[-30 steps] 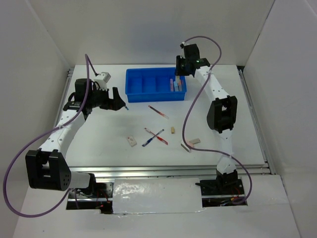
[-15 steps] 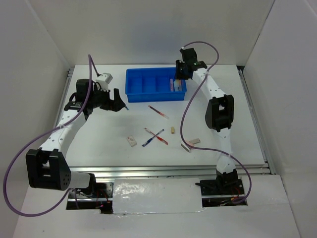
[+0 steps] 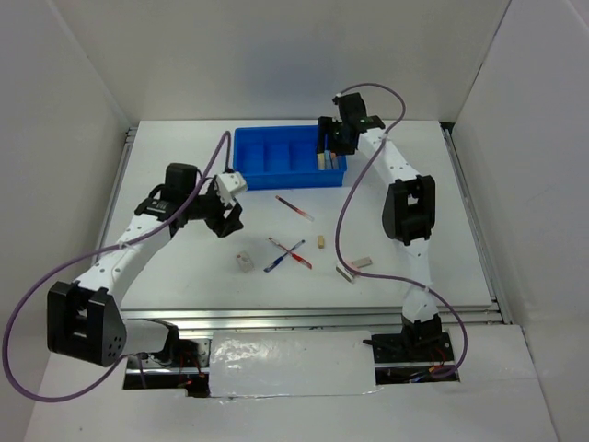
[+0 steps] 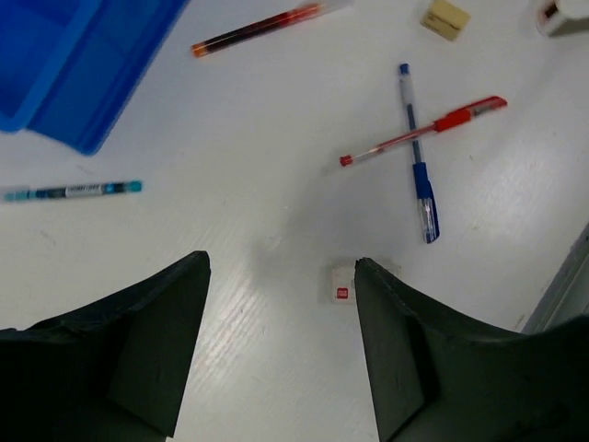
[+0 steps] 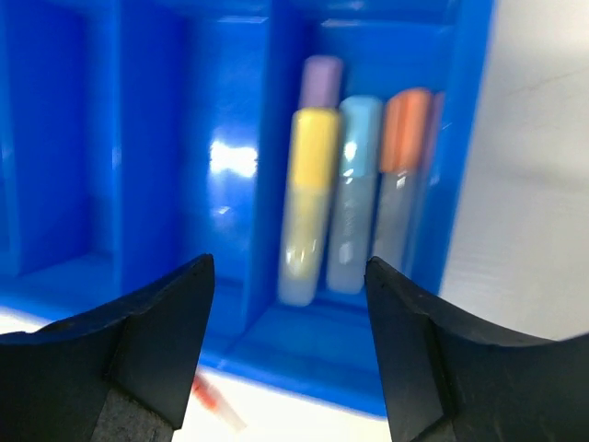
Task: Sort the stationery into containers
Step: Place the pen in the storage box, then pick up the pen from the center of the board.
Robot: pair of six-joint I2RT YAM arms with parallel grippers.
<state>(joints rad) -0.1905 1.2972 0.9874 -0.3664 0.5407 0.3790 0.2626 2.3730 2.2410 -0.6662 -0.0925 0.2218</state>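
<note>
The blue tray stands at the back centre. Its right compartment holds yellow, light blue and orange markers. My right gripper hangs open and empty over that compartment. My left gripper is open and empty, well above the table. A small white eraser lies just inside its right finger, and also shows in the top view. A blue pen and a red pen lie crossed.
Another red pen lies in front of the tray. A teal pen lies near the tray's corner. A tan piece, a second eraser and a small white stick lie to the right.
My left arm has swung right and nearer, from left of the tray to behind the eraser. My right gripper has come down over the tray's right compartment.
</note>
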